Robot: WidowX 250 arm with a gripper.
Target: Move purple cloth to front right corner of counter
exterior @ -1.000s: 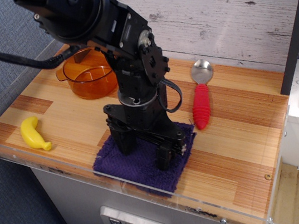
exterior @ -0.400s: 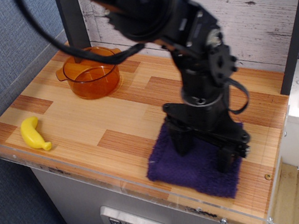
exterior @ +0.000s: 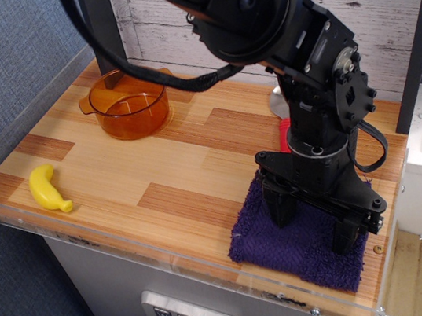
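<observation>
The purple cloth [exterior: 265, 243] lies flat at the front right corner of the wood-plank counter [exterior: 159, 183], its right edge near the corner screw [exterior: 378, 248]. My gripper [exterior: 316, 222] stands straight down on the cloth. Its two black fingers [exterior: 282, 209] are spread wide apart and their tips press into the fabric. The jaws are open and nothing is pinched between them. The middle of the cloth is hidden under the gripper.
An orange pot [exterior: 128, 107] stands at the back left. A yellow banana [exterior: 47, 190] lies at the front left. A red-handled spoon [exterior: 281, 127] is mostly hidden behind the arm. A clear acrylic rim [exterior: 129, 246] edges the front.
The gripper has slid to the right along the front of the counter, dragging the purple cloth with it from the front middle to the front right corner. The arm now hides the spoon.
</observation>
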